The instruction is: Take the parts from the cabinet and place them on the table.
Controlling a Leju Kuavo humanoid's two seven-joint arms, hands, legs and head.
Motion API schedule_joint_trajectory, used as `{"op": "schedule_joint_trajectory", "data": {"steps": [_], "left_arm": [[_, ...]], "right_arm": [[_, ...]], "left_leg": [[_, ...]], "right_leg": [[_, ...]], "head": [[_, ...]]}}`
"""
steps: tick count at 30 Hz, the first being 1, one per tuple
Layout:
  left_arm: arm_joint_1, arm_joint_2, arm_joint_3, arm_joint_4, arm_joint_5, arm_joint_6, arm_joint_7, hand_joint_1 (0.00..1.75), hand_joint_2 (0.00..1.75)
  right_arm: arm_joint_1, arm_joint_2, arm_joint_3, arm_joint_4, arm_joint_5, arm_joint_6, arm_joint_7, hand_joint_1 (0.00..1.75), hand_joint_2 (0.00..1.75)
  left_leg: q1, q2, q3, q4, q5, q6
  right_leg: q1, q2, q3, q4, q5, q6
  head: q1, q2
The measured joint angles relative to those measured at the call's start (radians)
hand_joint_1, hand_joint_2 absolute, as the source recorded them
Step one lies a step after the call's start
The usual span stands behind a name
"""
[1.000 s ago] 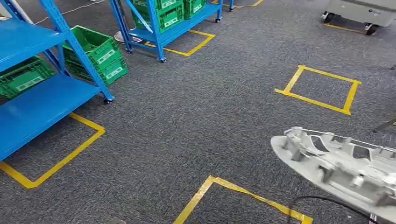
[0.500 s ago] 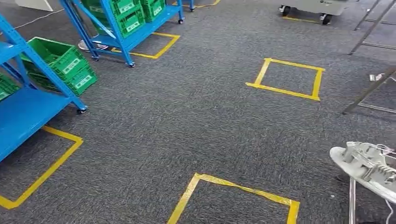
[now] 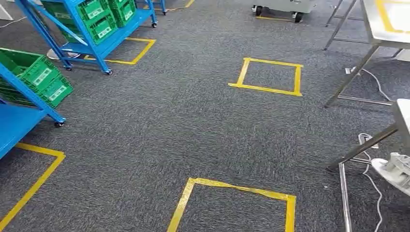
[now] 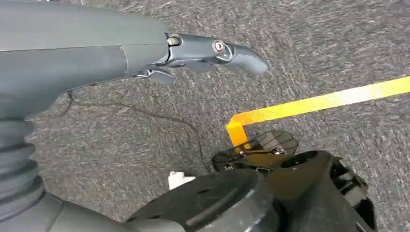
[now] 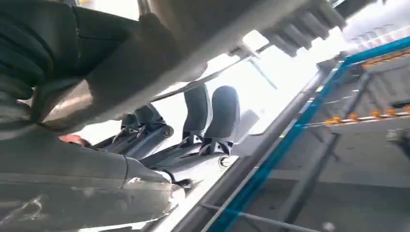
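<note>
right hand grips grey part beside table.

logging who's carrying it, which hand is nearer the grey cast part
Right. The right hand has its fingers curled under the grey cast part. The left hand hangs over the carpet, holding nothing.

Green crates — blue racks — yellow tape

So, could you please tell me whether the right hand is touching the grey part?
Touching: the right wrist view shows the right hand with its fingers curled up against the grey part, gripping it.
</note>
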Motion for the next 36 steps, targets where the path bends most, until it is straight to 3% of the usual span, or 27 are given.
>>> {"op": "schedule_joint_trajectory", "data": {"steps": [1, 4, 5, 7, 9, 10, 11, 13, 14, 15, 16, 18, 19, 20, 21, 22, 25, 27, 28, 29, 30, 31, 32, 33, 34, 35, 36], "left_arm": [[-0.001, 0.000, 0.000, 0.000, 0.002, 0.000, 0.001, 0.00, 1.75], [-0.004, -0.001, 0.000, 0.000, 0.008, 0.000, 0.007, 0.00, 1.75], [-0.005, -0.002, 0.000, 0.000, 0.009, 0.000, 0.007, 0.00, 1.75], [-0.004, -0.003, 0.000, 0.000, 0.011, 0.000, 0.008, 0.00, 1.75], [-0.002, -0.006, 0.001, 0.000, 0.010, -0.001, 0.008, 0.00, 1.75], [-0.003, -0.006, 0.001, 0.000, 0.011, -0.002, 0.008, 0.00, 1.75], [-0.004, -0.007, 0.001, 0.000, 0.010, -0.002, 0.008, 0.00, 1.75], [-0.004, -0.008, 0.001, 0.000, 0.010, -0.003, 0.006, 0.00, 1.75], [-0.002, -0.008, 0.001, 0.000, 0.010, -0.003, 0.002, 0.00, 1.75], [0.000, -0.006, 0.001, 0.000, 0.010, -0.003, -0.001, 0.00, 1.75], [-0.001, -0.007, 0.001, 0.000, 0.010, -0.003, -0.003, 0.00, 1.75], [-0.001, -0.007, 0.002, 0.000, 0.010, -0.006, -0.005, 0.00, 1.75], [-0.001, -0.010, 0.001, 0.000, 0.010, -0.006, -0.006, 0.00, 1.75], [0.002, -0.010, 0.002, 0.000, 0.010, -0.007, -0.006, 0.00, 1.75], [0.003, -0.011, 0.003, 0.000, 0.010, -0.006, -0.008, 0.00, 1.75], [0.004, -0.011, 0.004, 0.000, 0.010, -0.006, -0.010, 0.00, 1.75], [0.007, -0.013, 0.010, 0.001, 0.010, -0.006, -0.012, 0.00, 1.75], [0.009, -0.013, 0.011, 0.001, 0.010, -0.006, -0.014, 0.00, 1.75], [0.009, -0.014, 0.011, 0.000, 0.010, -0.006, -0.014, 0.00, 1.75], [0.009, -0.014, 0.011, 0.000, 0.010, -0.006, -0.015, 0.00, 1.75], [0.010, -0.012, 0.012, 0.001, 0.010, -0.006, -0.015, 0.00, 1.75], [0.012, -0.010, 0.013, 0.000, 0.010, -0.006, -0.015, 0.00, 1.75], [0.007, -0.012, 0.013, 0.001, 0.010, -0.006, -0.015, 0.00, 1.75], [0.004, -0.012, 0.013, 0.000, 0.010, -0.006, -0.016, 0.00, 1.75], [0.003, -0.012, 0.013, 0.000, 0.010, -0.006, -0.016, 0.00, 1.75], [-0.001, -0.014, 0.014, 0.001, 0.010, -0.006, -0.018, 0.00, 1.75], [-0.005, -0.014, 0.014, 0.001, 0.009, -0.006, -0.018, 0.00, 1.75]], "right_arm": [[-0.010, 0.002, -0.015, 0.003, 0.002, 0.009, 0.000, 1.75, 1.75], [-0.040, 0.004, -0.073, 0.015, 0.009, 0.038, 0.000, 1.75, 1.75], [-0.046, 0.004, -0.092, 0.017, 0.009, 0.044, 0.000, 1.75, 1.75], [-0.063, 0.005, -0.111, 0.022, 0.011, 0.048, 0.000, 1.75, 1.75], [-0.074, 0.005, -0.124, 0.029, 0.011, 0.051, 0.000, 1.75, 1.75], [-0.077, 0.005, -0.130, 0.031, 0.011, 0.053, 0.000, 1.75, 1.75], [-0.078, 0.006, -0.135, 0.033, 0.013, 0.056, 0.000, 1.75, 1.75], [-0.086, 0.007, -0.148, 0.037, 0.019, 0.061, 0.000, 1.75, 1.75], [-0.088, 0.007, -0.153, 0.039, 0.022, 0.063, 0.000, 1.75, 1.75], [-0.091, 0.007, -0.157, 0.041, 0.025, 0.064, 0.000, 1.75, 1.75], [-0.095, 0.008, -0.160, 0.043, 0.027, 0.066, 0.000, 1.75, 1.75], [-0.097, 0.008, -0.174, 0.047, 0.029, 0.068, 0.000, 1.75, 1.75], [-0.097, 0.009, -0.183, 0.048, 0.029, 0.068, 0.000, 1.75, 1.75], [-0.099, 0.010, -0.187, 0.049, 0.031, 0.069, 0.000, 1.75, 1.75], [-0.102, 0.011, -0.193, 0.050, 0.030, 0.069, -0.001, 1.75, 1.75], [-0.109, 0.011, -0.197, 0.051, 0.031, 0.070, -0.001, 1.75, 1.75], [-0.120, 0.012, -0.210, 0.058, 0.036, 0.077, 0.000, 1.75, 1.75], [-0.123, 0.013, -0.227, 0.064, 0.043, 0.084, 0.000, 1.75, 1.75], [-0.123, 0.013, -0.233, 0.066, 0.045, 0.086, 0.000, 1.75, 1.75], [-0.123, 0.013, -0.238, 0.068, 0.046, 0.087, 0.000, 1.75, 1.75], [-0.125, 0.013, -0.243, 0.071, 0.046, 0.087, 0.000, 1.75, 1.75], [-0.136, 0.013, -0.247, 0.074, 0.046, 0.088, 0.000, 1.75, 1.75], [-0.140, 0.015, -0.247, 0.079, 0.047, 0.091, 0.000, 1.75, 1.75], [-0.134, 0.016, -0.256, 0.079, 0.048, 0.091, 0.001, 1.75, 1.75], [-0.135, 0.016, -0.259, 0.079, 0.051, 0.092, 0.000, 1.75, 1.75], [-0.138, 0.016, -0.267, 0.080, 0.055, 0.098, 0.000, 1.75, 1.75], [-0.141, 0.017, -0.275, 0.080, 0.057, 0.103, 0.000, 1.75, 1.75]], "left_leg": [[0.000, 0.004, 0.001, 0.001, 0.001, -0.005], [0.003, 0.021, 0.002, -0.002, 0.003, -0.020], [0.007, -0.010, -0.002, 0.006, -0.011, -0.026], [0.006, -0.062, -0.057, 0.122, -0.087, -0.025], [0.004, -0.073, -0.138, 0.281, -0.150, -0.022], [0.003, -0.076, -0.159, 0.315, -0.149, -0.018], [0.002, -0.078, -0.154, 0.301, -0.124, -0.014], [-0.004, -0.088, -0.096, 0.173, -0.027, 0.002], [-0.007, -0.114, -0.058, 0.096, 0.011, 0.014], [-0.011, -0.158, -0.036, 0.038, 0.010, 0.029], [-0.005, -0.151, -0.023, -0.002, -0.009, 0.018], [-0.010, -0.135, -0.016, -0.020, -0.012, 0.024], [-0.007, -0.126, -0.008, -0.020, -0.012, 0.028], [-0.003, -0.115, 0.009, -0.021, -0.007, 0.025], [-0.002, -0.105, 0.025, -0.022, -0.015, 0.031], [-0.002, -0.094, 0.039, -0.022, -0.025, 0.032], [0.004, -0.065, 0.079, -0.022, -0.062, 0.025], [0.017, -0.047, 0.122, -0.022, -0.098, 0.013], [0.024, -0.040, 0.146, -0.022, -0.116, 0.006], [0.032, -0.032, 0.172, -0.022, -0.139, -0.003], [0.026, -0.025, 0.186, -0.027, -0.158, -0.014], [0.026, -0.014, 0.205, -0.033, -0.178, -0.022], [0.019, -0.001, 0.215, -0.062, -0.179, -0.033], [0.018, 0.005, 0.250, -0.089, -0.163, -0.045], [0.019, 0.002, 0.250, -0.078, -0.133, -0.050], [0.022, -0.005, 0.228, -0.025, -0.095, -0.054], [0.023, -0.034, 0.168, 0.081, -0.058, -0.049]], "right_leg": [[0.000, 0.013, -0.005, -0.002, 0.004, -0.016], [0.004, 0.034, -0.019, -0.002, 0.008, -0.037], [0.001, 0.040, -0.018, -0.006, 0.011, -0.046], [0.001, 0.053, -0.024, -0.008, 0.016, -0.056], [0.006, 0.074, -0.032, -0.007, 0.019, -0.062], [0.008, 0.086, -0.035, -0.007, 0.021, -0.064], [0.010, 0.097, -0.035, -0.007, 0.022, -0.064], [0.013, 0.126, -0.033, -0.008, 0.014, -0.066], [0.013, 0.136, -0.031, -0.008, 0.014, -0.066], [0.016, 0.146, -0.032, -0.006, 0.014, -0.062], [0.017, 0.159, -0.039, -0.002, 0.010, -0.057], [0.013, 0.173, -0.036, 0.004, 0.032, -0.043], [0.014, 0.172, -0.035, -0.003, 0.024, -0.041], [0.016, 0.148, -0.040, 0.005, 0.016, -0.037], [0.022, 0.097, -0.054, 0.043, 0.004, -0.028], [0.020, 0.076, -0.092, 0.111, -0.013, -0.020], [0.007, 0.060, -0.232, 0.297, -0.068, -0.009], [-0.004, 0.054, -0.248, 0.254, -0.067, 0.004], [-0.009, 0.045, -0.236, 0.193, -0.045, 0.013], [-0.013, 0.023, -0.220, 0.121, 0.008, 0.015], [-0.015, -0.029, -0.214, 0.067, 0.120, 0.017], [-0.008, -0.044, -0.222, 0.073, 0.126, 0.001], [-0.005, -0.018, -0.216, 0.075, 0.113, -0.015], [-0.009, -0.002, -0.212, 0.064, 0.106, -0.022], [-0.011, 0.006, -0.198, 0.057, 0.093, -0.027], [-0.015, 0.024, -0.171, 0.049, 0.082, -0.038], [-0.014, 0.033, -0.147, 0.037, 0.069, -0.044]], "head": [[-0.004, 0.000], [-0.002, 0.000], [-0.004, 0.000], [-0.007, 0.000], [-0.007, 0.000], [-0.008, 0.000], [-0.007, 0.000], [-0.007, 0.000], [-0.008, 0.000], [-0.007, 0.000], [-0.006, 0.000], [-0.013, 0.000], [-0.011, 0.000], [-0.013, 0.000], [0.000, -0.001], [0.002, 0.000], [-0.001, -0.001], [0.000, -0.001], [0.001, -0.001], [0.001, -0.001], [0.006, -0.001], [0.021, -0.001], [0.012, -0.001], [0.011, -0.001], [0.007, -0.001], [0.007, 0.000], [0.006, -0.001]]}}
